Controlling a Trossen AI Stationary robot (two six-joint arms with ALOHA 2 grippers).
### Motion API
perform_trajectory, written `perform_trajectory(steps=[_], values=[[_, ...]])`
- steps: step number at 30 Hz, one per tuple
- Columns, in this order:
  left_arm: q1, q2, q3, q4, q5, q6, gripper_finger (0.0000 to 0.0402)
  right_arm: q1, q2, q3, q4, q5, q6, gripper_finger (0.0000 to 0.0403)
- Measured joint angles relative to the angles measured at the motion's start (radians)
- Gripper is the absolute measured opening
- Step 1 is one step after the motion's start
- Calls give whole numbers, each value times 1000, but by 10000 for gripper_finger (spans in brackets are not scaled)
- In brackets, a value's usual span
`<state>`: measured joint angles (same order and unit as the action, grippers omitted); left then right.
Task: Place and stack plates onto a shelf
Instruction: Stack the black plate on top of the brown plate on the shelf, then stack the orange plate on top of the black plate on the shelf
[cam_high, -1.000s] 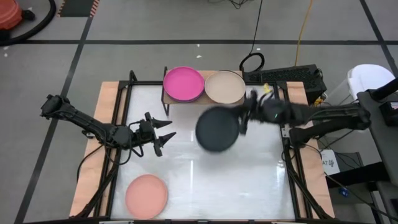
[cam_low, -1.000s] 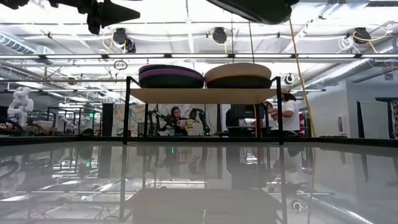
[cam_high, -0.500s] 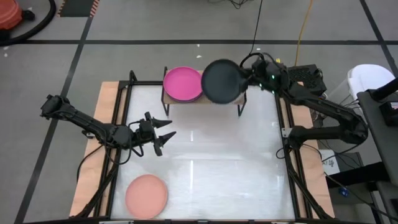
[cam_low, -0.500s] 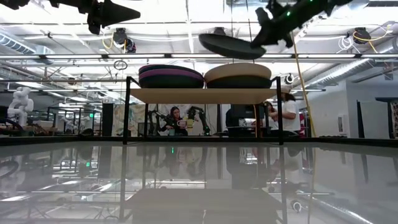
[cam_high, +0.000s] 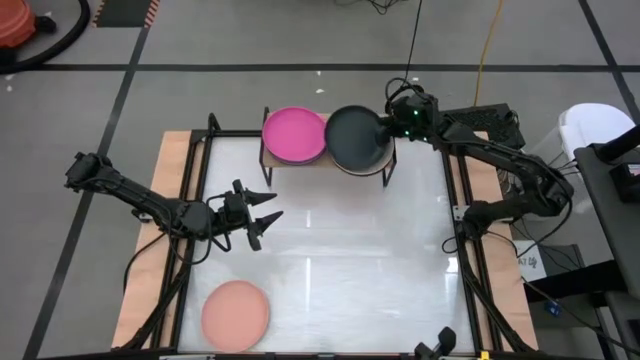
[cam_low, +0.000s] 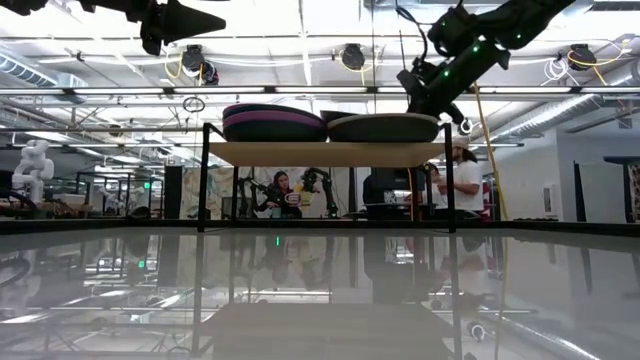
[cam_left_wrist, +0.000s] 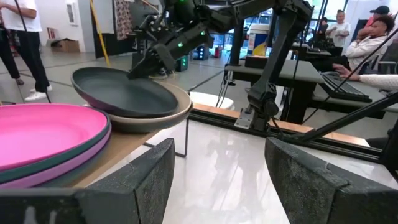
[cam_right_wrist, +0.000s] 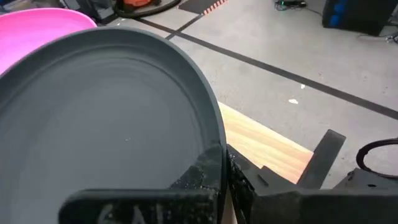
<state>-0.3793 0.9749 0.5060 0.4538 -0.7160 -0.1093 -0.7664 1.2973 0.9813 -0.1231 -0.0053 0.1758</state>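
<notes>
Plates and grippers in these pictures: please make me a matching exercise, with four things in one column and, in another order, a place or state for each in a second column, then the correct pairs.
Things:
1. dark plate
2. magenta plate
3. salmon plate
4. left gripper

Places or states:
A. lying alone on the table near its front edge
B. open and empty, above the table
C. top of the left stack on the shelf
D. held at its rim by the right gripper, over the beige plate

Pairs: 1-D, 2-C, 3-A, 4-B
</notes>
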Motion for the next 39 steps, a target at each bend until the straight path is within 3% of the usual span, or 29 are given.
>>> perform_trajectory(steps=[10,19,25,32,39], values=[[0,0,0,0,0,0,253,-4,-59,0,14,-3,-42,37],[0,0,0,-30,4,-66,253,-4,-242,0,-45,-155,-60,131],[-1,0,17,-132,119,-125,253,9,-382,0,-46,-338,-42,152],[-1,10,124,-368,232,-213,253,61,-508,0,-54,-343,-64,144],[-18,104,208,-556,394,-236,253,64,-564,0,-105,-341,-94,144]])
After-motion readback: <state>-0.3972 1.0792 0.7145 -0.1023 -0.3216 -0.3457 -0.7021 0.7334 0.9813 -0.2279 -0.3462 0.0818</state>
